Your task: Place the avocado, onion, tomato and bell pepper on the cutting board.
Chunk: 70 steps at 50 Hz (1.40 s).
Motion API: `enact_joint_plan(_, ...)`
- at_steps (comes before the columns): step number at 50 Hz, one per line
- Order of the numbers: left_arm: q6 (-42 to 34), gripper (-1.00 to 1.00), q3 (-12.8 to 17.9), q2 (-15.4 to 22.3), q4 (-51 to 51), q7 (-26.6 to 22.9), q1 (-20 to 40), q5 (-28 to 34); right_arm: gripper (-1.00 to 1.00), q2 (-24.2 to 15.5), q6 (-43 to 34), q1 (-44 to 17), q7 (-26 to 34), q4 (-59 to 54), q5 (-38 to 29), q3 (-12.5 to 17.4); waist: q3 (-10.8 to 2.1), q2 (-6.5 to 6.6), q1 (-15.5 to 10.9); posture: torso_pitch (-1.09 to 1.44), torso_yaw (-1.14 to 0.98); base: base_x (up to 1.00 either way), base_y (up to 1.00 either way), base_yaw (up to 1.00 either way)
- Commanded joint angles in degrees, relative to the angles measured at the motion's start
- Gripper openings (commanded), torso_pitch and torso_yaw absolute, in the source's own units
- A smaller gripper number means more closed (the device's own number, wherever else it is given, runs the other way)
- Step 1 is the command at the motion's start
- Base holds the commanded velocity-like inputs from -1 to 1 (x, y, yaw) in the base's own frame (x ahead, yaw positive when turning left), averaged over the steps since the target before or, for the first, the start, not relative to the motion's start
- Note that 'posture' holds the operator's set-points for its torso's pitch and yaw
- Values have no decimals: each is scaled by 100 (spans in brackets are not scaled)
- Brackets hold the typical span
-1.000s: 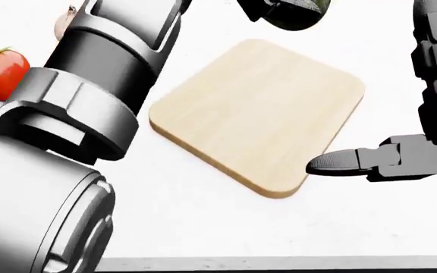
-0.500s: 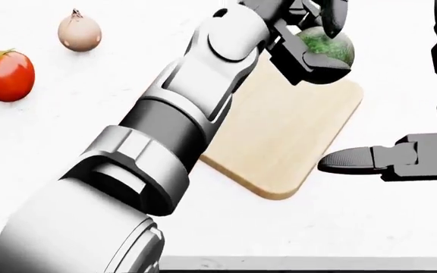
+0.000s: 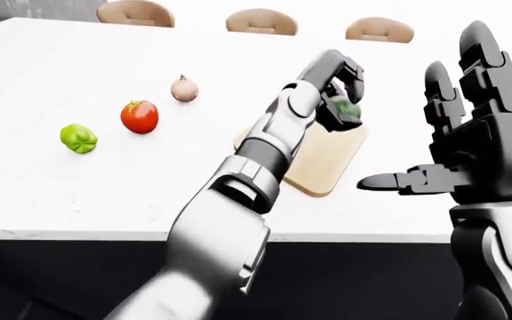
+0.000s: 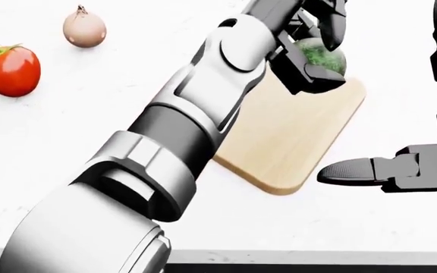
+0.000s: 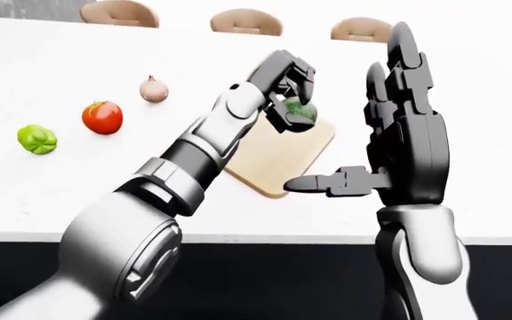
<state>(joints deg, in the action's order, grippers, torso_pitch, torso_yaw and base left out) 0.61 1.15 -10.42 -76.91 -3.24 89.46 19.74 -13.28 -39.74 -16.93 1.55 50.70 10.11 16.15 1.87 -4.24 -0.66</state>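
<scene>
The left hand has come a little lower since half a second ago, and its fingers are wrapped around the avocado, holding it just above the far corner of the cutting board. The board's near corner sits close to the worktop's near edge. The right hand is spread wide open beside the board's right side. The onion, tomato and bell pepper lie in a slanted row well left of the board, with bare worktop between.
</scene>
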Motion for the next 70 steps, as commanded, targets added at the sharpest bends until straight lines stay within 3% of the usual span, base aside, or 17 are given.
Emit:
enact_joint_plan(1,111,-84,18,48,255,-9,267,71,100,-41,206,-104,-11,101,-47,27,-144,-34,-1,0,0,0,0,0)
enact_joint_plan(10,55,-51,-2,72,253,-135,299,313,100,1,254,-61,33,92,-73,16,-150,-31,-4,0,0,0,0,0)
enact_joint_plan(12,32,-35,-5,69,254,-155,313,351,100,-4,246,-56,35,97,-85,16,-151,-31,-3,0,0,0,0,0)
enact_joint_plan(27,32,-11,-23,58,247,-247,261,525,100,23,240,-96,41,78,-131,-22,-159,-27,-5,0,0,0,0,0)
enact_joint_plan(29,44,0,-29,60,248,-245,259,553,100,21,251,-108,44,55,-134,-26,-158,-26,-4,0,0,0,0,0)
enact_joint_plan(30,46,15,-42,63,246,-281,258,576,100,22,244,-114,46,54,-127,-25,-158,-25,-3,0,0,0,0,0)
enact_joint_plan(33,44,18,-29,60,251,-274,249,585,100,14,246,-134,45,30,-134,-37,-157,-25,0,0,0,0,0,0)
enact_joint_plan(36,33,54,-32,64,253,-289,251,608,100,12,182,-165,38,72,-112,-32,-157,-26,0,0,0,0,0,0)
enact_joint_plan(45,44,99,-2,62,255,-270,256,603,100,11,137,-144,25,132,-132,-48,-154,-27,0,0,0,0,0,0)
enact_joint_plan(52,211,100,83,70,254,-96,340,471,100,28,129,-140,31,157,-132,-54,-149,-28,0,0,0,0,0,0)
enact_joint_plan(65,190,100,183,361,204,881,597,365,100,52,142,-227,37,80,-218,-181,-143,9,18,0,0,0,0,0)
enact_joint_plan(66,375,100,114,879,750,477,30,389,100,61,157,-237,36,56,-226,-193,-144,12,17,0,0,0,0,0)
enact_joint_plan(70,125,100,89,1261,1037,568,-52,309,100,49,159,-253,71,19,-248,-196,-153,97,55,0,0,0,0,0)
